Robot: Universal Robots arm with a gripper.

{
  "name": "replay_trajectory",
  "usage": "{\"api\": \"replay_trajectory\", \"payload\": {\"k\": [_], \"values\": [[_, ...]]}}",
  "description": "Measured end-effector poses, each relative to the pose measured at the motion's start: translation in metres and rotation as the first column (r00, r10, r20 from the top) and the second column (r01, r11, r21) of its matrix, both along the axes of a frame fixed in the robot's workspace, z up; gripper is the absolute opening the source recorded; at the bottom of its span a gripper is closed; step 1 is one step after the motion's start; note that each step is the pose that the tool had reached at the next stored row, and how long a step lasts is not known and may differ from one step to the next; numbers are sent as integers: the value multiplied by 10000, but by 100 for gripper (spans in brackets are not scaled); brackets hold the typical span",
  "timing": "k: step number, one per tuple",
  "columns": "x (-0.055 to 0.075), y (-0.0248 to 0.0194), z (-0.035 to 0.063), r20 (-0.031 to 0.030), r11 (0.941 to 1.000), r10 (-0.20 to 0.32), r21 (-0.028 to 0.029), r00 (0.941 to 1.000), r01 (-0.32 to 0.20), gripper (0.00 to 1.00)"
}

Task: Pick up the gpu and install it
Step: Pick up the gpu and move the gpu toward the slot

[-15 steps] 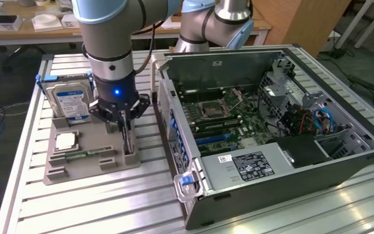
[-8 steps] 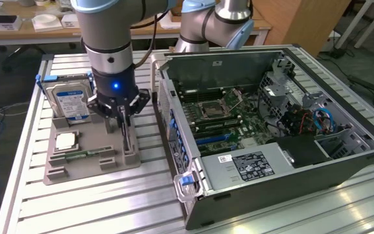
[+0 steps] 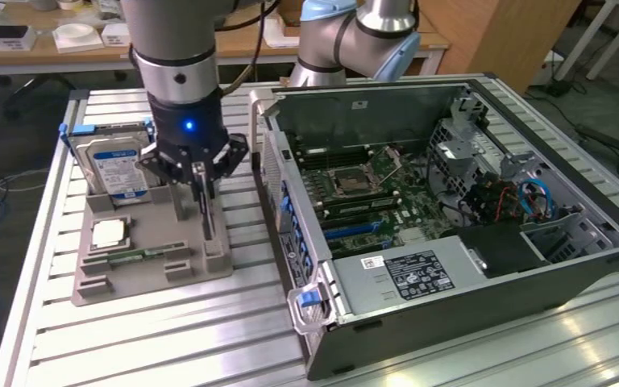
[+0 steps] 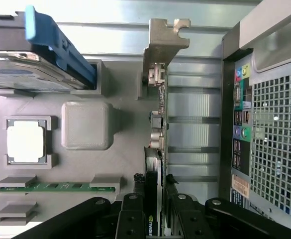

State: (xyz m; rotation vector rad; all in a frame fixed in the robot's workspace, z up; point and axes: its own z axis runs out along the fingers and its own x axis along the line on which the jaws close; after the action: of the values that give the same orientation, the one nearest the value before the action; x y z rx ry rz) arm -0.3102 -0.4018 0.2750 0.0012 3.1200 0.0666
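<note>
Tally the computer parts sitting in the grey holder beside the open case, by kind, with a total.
hard drive: 1
processor chip: 1
memory stick: 1
gpu: 0
Total: 3

Work table [image 3: 148,343]: silver metal top made of parallel ribbed slats with grooves between them. Two items lie directly on it. Item one: grey moulded parts holder [image 3: 148,278], flat on the slats toward the exterior view's left, with pockets and slots in its upper face. Item two: black desktop computer case [image 3: 471,310], lying on its side toward the exterior view's right, open side facing up. Holder and case sit just beside each other, with a narrow strip of bare slats between them.
</note>
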Motion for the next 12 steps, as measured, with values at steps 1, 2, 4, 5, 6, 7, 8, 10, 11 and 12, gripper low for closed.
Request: {"api": "replay_trajectory", "payload": {"k": [1, 2, 4, 5, 6, 7, 8, 10, 11, 12], "values": [[0, 0, 40, 1, 10000, 1, 2, 10000, -1, 26], [0, 0, 80, 2, 10000, 0, 5, 10000, 0, 26], [0, 0, 164, 3, 10000, 0, 10, 10000, 0, 26], [0, 0, 211, 2, 10000, 0, 11, 10000, 0, 26], [0, 0, 258, 1, 10000, 0, 11, 10000, 0, 26], [0, 0, 303, 2, 10000, 0, 12, 10000, 0, 26], [0, 0, 347, 2, 10000, 0, 14, 10000, 0, 26], [0, 0, 438, 1, 10000, 0, 14, 10000, 0, 26], [0, 0, 483, 1, 10000, 0, 16, 10000, 0, 26], [0, 0, 527, 2, 10000, 0, 17, 10000, 0, 26]]}}
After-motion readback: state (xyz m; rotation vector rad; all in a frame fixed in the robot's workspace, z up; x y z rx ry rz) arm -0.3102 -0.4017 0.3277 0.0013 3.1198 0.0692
